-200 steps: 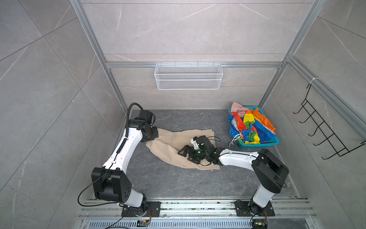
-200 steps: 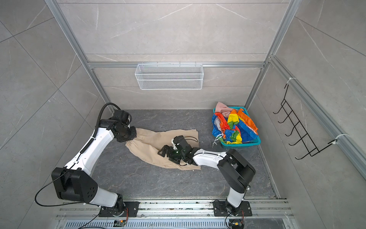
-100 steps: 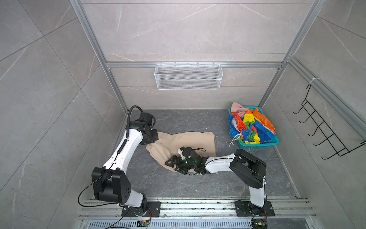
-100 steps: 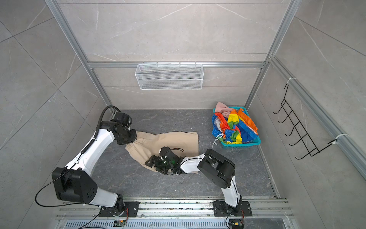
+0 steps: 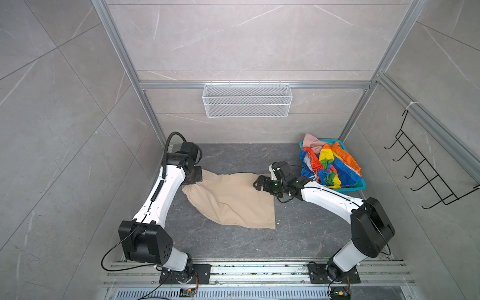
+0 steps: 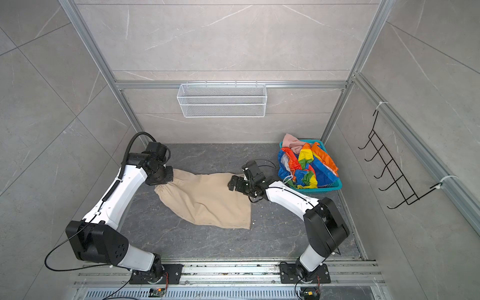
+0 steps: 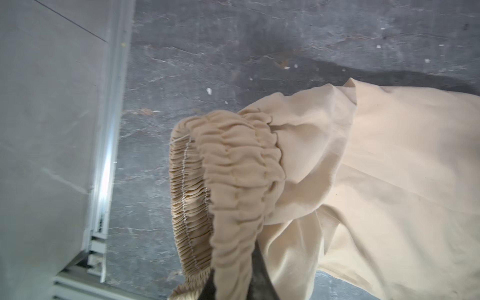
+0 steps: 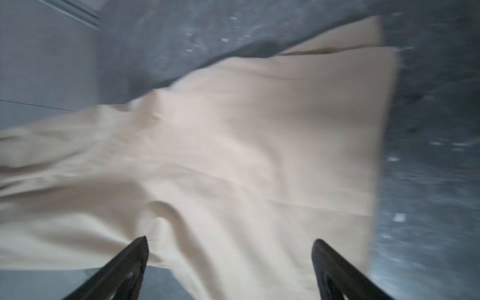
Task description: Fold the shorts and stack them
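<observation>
The beige shorts (image 5: 231, 200) lie spread on the bench (image 5: 233, 244), long axis running from the gathered waistband at left to the leg hems at right; the left hand (image 5: 191, 181) is clenched on the waistband; the right hand (image 8: 230, 242), released with jaws wide, is over the far hem corner, so it looks the nearer arm for folding; the rainbow shorts (image 5: 330, 166) and pink shorts (image 5: 313, 141) sit heaped in the teal basket (image 5: 361, 185).

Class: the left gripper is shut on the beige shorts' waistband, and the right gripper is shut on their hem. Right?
Half right. The right gripper is open over the beige shorts, holding nothing, as the right wrist view shows. The left gripper is shut on the waistband.
</observation>
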You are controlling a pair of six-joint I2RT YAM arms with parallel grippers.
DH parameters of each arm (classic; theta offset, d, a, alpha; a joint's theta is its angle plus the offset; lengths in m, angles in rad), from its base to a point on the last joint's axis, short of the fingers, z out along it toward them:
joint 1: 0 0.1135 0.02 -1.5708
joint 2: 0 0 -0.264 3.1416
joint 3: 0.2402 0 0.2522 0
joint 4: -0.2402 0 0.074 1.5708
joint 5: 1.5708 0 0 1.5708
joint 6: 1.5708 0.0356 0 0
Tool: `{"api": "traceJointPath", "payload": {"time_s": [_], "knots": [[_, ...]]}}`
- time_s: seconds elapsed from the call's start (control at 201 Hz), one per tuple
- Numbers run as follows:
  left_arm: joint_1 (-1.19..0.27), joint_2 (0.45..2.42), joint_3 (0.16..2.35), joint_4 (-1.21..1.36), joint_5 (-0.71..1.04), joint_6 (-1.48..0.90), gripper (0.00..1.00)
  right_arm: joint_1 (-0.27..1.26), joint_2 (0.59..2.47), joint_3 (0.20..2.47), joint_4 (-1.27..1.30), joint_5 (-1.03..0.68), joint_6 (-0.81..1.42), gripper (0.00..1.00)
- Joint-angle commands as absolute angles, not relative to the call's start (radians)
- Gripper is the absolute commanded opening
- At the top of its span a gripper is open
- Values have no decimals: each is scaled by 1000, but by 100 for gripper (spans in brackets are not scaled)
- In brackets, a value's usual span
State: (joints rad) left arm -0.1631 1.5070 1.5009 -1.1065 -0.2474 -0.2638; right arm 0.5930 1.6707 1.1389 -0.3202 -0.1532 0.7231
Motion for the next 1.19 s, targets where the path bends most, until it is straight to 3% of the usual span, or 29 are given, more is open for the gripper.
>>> {"api": "traceJointPath", "payload": {"time_s": [0.0, 0.269, 0.538, 0.722, 0.966, 1.126, 1.186], "knots": [[-165, 1514, 1556, -1174, -305, -232, 0, 603, 1747, 1144, -479, -97, 582, 99], [-292, 1561, 1654, -1238, -304, -296, 0, 603, 1883, 1154, -376, -204, 645, 99], [-545, 1787, 1824, -1359, -366, -402, 0, 603, 1919, 1151, -322, -259, 692, 99], [-688, 1953, 1980, -1385, -294, -457, 0, 603, 1927, 1132, -284, -288, 713, 99], [-713, 2036, 1997, -1183, -65, -521, 0, 601, 1894, 1080, -229, -337, 739, 99], [-713, 2008, 1952, -1015, 36, -564, 12, 579, 1795, 1017, -226, -355, 733, 99], [-712, 1963, 1923, -931, 89, -575, 21, 563, 1745, 986, -230, -362, 730, 99]]}}
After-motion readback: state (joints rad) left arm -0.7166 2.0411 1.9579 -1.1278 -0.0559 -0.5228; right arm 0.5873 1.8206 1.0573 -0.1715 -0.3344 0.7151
